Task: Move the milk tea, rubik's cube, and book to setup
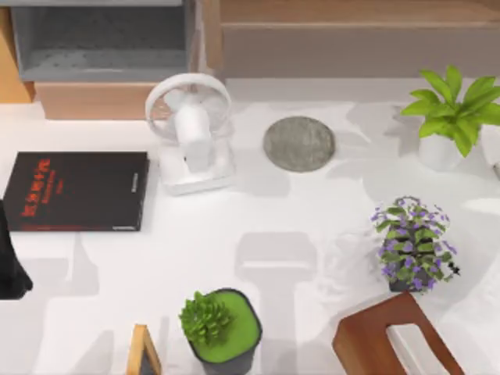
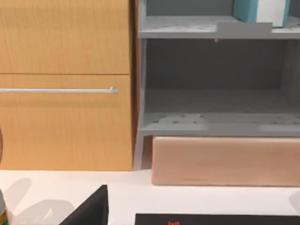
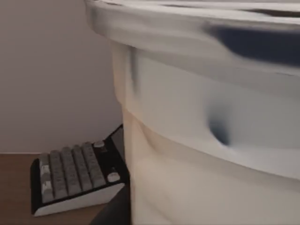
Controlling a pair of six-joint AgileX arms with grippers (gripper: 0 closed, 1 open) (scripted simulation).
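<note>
Milk tea (image 3: 211, 140): pressed close against the right wrist camera, a keyboard (image 3: 70, 180) behind; probably carried.
Right fingers: cannot tell.
Book (image 2: 260, 10): black, on the white table at the left.
Left arm (image 1: 9, 262): at the table's left edge; fingers, cannot tell.
Risk: cup slipping or tilting if grip is loose.

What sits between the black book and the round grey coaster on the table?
The white desk fan stands between the black book and the grey coaster, close beside the book's right edge. The top view shows it.
</note>
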